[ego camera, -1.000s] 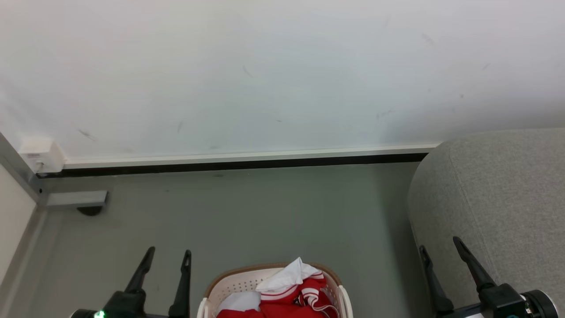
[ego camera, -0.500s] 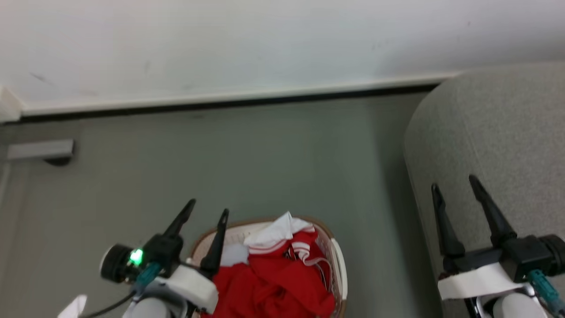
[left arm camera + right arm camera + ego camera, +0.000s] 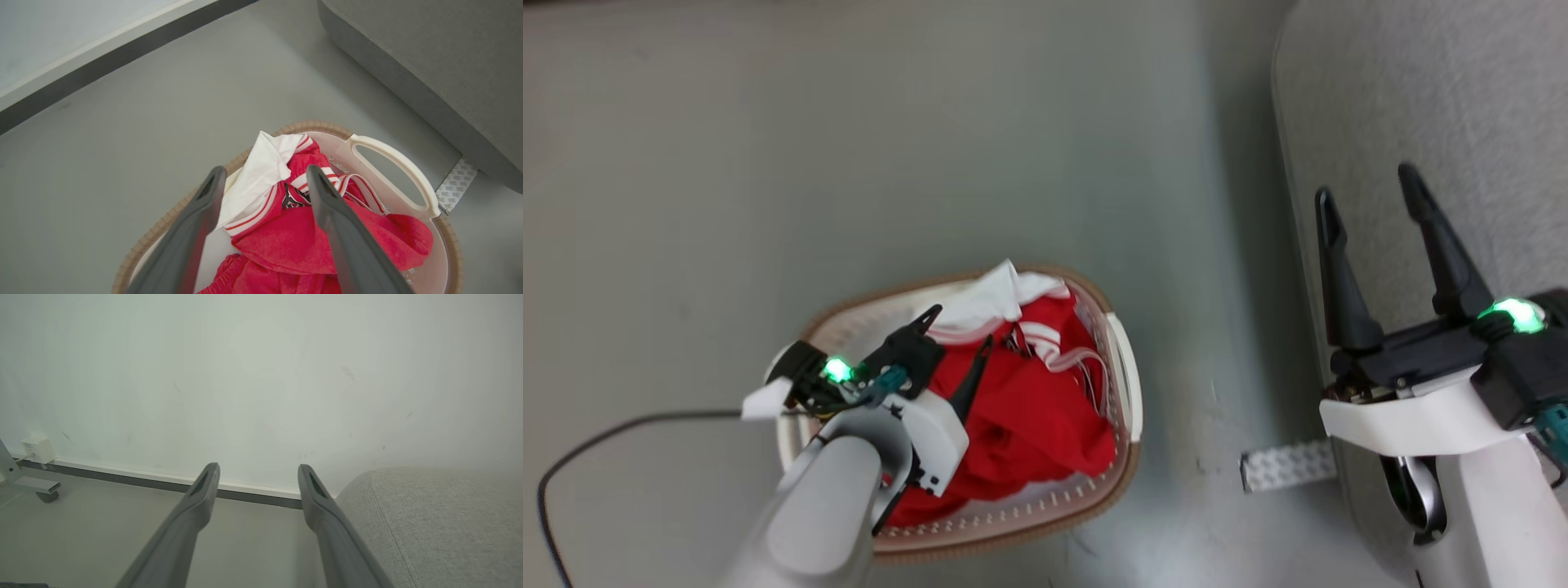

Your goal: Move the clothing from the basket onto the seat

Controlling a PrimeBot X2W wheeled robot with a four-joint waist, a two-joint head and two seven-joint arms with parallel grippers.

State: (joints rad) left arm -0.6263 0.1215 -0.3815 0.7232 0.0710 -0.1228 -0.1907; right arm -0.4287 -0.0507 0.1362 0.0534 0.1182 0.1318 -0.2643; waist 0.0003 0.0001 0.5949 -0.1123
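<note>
Left end effector [image 3: 957, 327]: fingers spread, gripping nothing. It is poised over the near-left part of the basket with its tips angled down at the clothing, apparently lining up a pinch. Contact with the fabric cannot be confirmed.
Basket [image 3: 1013, 535]: stands on the floor [image 3: 768, 163], left of the seat. Its open top allows access from above.
Clothing [image 3: 1029, 408]: heaped inside the basket, white striped cuffs at the far side. Not yet moved.
Right end effector [image 3: 1366, 184]: fingers spread, empty. It is held over the seat's left edge, likely to stay out of the left arm's path.
Seat [image 3: 1421, 82]: destination, right of the basket.
Wall [image 3: 261, 375]: farthest, behind the seat.
</note>
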